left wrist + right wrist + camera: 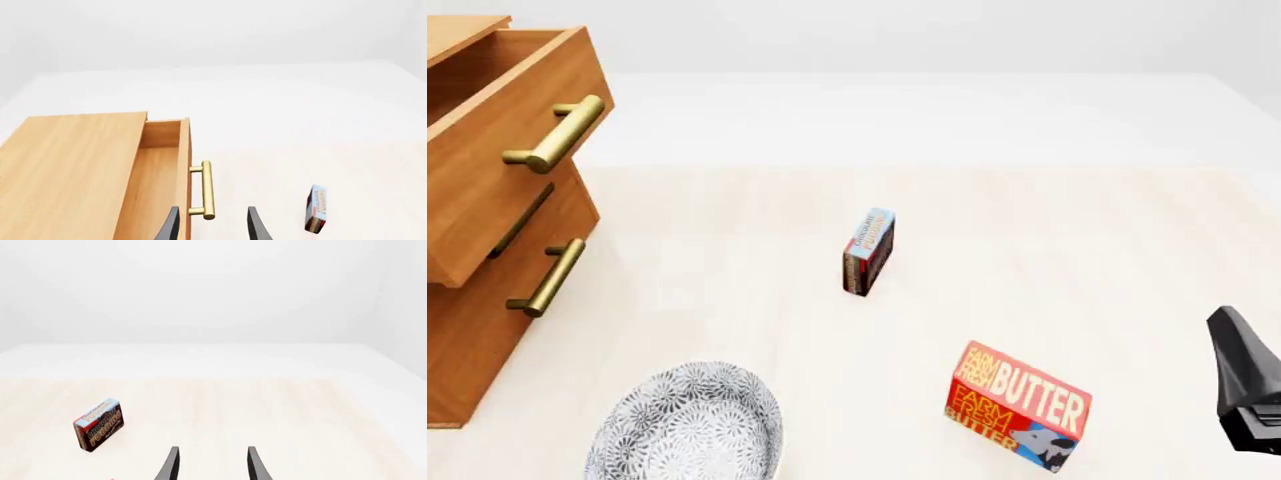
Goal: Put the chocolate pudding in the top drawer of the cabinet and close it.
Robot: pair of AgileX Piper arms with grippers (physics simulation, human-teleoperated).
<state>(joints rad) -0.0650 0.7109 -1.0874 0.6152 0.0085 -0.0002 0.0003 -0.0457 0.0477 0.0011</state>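
The chocolate pudding [868, 252], a small brown box with a light blue top, stands on edge mid-table, right of the cabinet [457, 30]. The top drawer [467, 200] is pulled out, its inside bare [157, 170]. My left gripper [212, 227] is open well away from the drawer's brass handle [205, 190], whose near end shows between the fingertips. The pudding [316, 209] shows beyond in that view. My right gripper [212, 467] is open, holds nothing, and faces the table with the pudding [99, 424] well ahead and to one side.
A red-and-yellow butter box [1018, 405] lies near the front, right of a patterned grey plate [687, 425]. The lower drawer's handle [547, 278] sits under the open drawer. A black part of my right arm [1244, 385] shows at the right edge.
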